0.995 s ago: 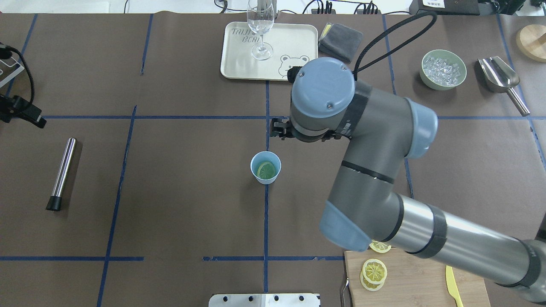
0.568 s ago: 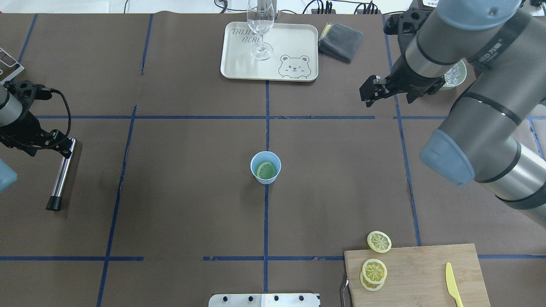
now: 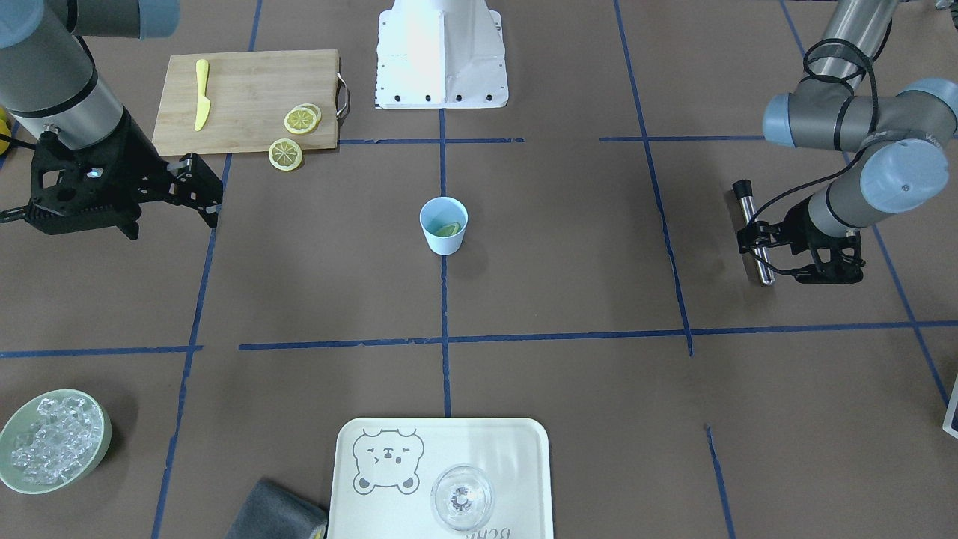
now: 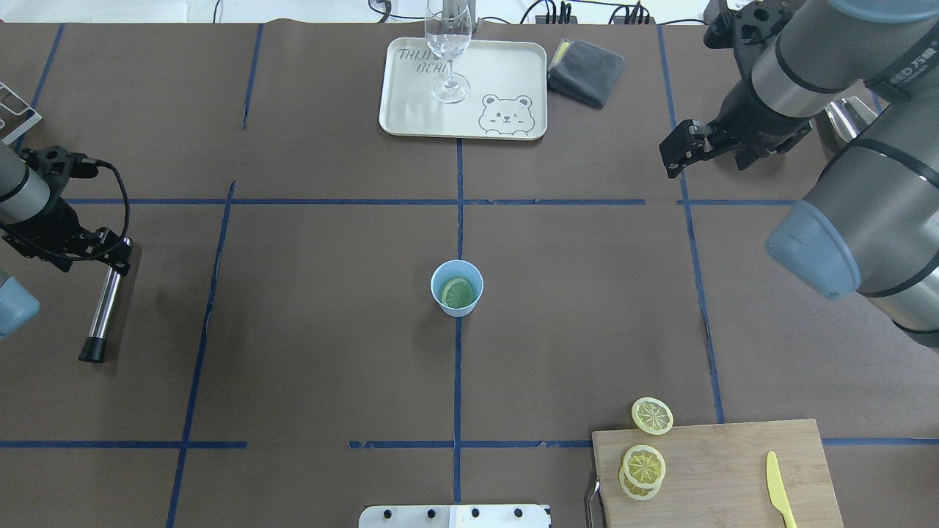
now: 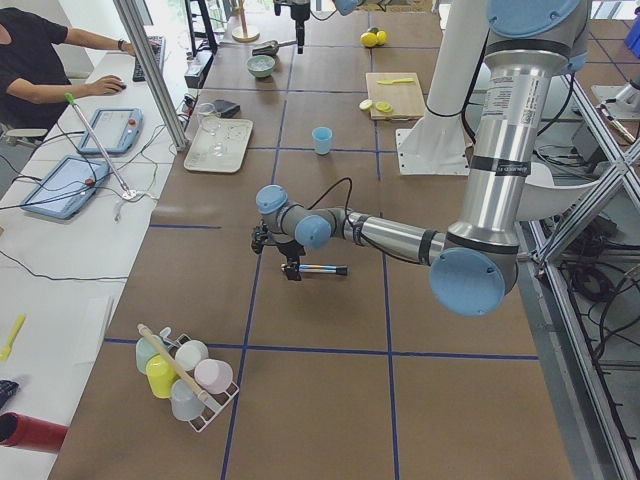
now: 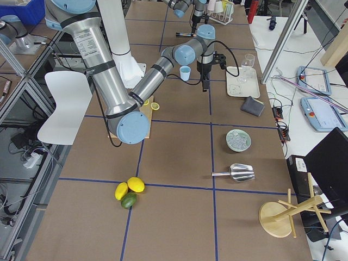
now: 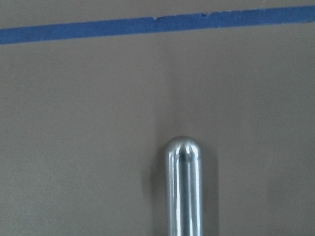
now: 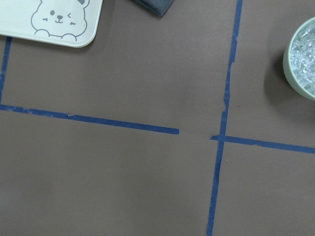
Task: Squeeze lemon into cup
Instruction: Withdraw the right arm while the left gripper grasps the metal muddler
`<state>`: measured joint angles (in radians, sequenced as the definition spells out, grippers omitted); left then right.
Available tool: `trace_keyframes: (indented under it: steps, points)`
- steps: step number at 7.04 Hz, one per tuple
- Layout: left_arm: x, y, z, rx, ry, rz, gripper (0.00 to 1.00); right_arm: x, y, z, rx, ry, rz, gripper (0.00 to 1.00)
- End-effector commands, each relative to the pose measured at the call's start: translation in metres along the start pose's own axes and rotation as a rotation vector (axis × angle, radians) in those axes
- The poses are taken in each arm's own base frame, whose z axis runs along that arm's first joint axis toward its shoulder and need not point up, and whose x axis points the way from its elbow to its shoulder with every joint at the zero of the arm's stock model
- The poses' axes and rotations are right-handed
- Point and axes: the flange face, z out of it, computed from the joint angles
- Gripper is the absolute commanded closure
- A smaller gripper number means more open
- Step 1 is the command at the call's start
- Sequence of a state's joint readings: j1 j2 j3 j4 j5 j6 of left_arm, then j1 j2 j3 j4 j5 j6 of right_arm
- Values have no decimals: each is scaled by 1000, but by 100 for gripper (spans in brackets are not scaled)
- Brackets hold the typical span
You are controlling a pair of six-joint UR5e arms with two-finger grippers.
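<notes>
The light-blue cup (image 4: 456, 288) stands upright at the table's middle and also shows in the front view (image 3: 444, 225). One lemon slice (image 4: 458, 293) lies inside it. Other slices lie by the cutting board's corner (image 4: 652, 415) and on the board (image 4: 644, 466). My right gripper (image 4: 671, 152) hangs open and empty at the back right, far from the cup, in the front view at the left (image 3: 200, 187). My left gripper (image 4: 110, 251) is open over the far end of a steel rod (image 4: 103, 308) at the left; the left wrist view shows the rod's rounded tip (image 7: 183, 187).
A cream tray (image 4: 513, 73) with a wine glass (image 4: 449, 44) sits at the back centre, a grey cloth (image 4: 585, 70) beside it. A green bowl of ice (image 3: 52, 442) and a metal scoop (image 6: 239, 172) lie at the back right. A yellow knife (image 4: 779, 488) lies on the wooden board (image 4: 715, 469).
My right arm has pulled away from above the cup to the back right. My left arm has come in from the left edge to the steel rod's far end.
</notes>
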<state>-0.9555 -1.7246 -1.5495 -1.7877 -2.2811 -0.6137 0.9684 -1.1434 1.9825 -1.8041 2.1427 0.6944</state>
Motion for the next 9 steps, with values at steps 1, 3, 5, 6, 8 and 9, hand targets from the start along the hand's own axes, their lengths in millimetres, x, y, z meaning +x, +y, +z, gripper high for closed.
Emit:
trace_keyframes:
  steps: [1, 3, 5, 6, 8, 9]
  points:
    - [6, -1, 4, -5, -1, 0, 16, 2, -1, -2, 2, -1, 2, 0]
    - [6, -1, 4, -5, -1, 7, 56, 3, -1, -6, 9, -2, 4, 0]
    - [5, -1, 5, -6, -4, 10, 76, 4, -1, -10, 11, -3, 7, 0]
    - [5, -1, 5, -6, -4, 10, 78, 4, -1, -10, 11, -3, 7, 0]
    - [14, 2, -8, 14, 5, 24, 100, 6, -2, -13, 16, -3, 12, 0]
    - [32, 9, -32, 29, 14, 34, 100, 10, -3, -14, 15, -3, 18, 0]
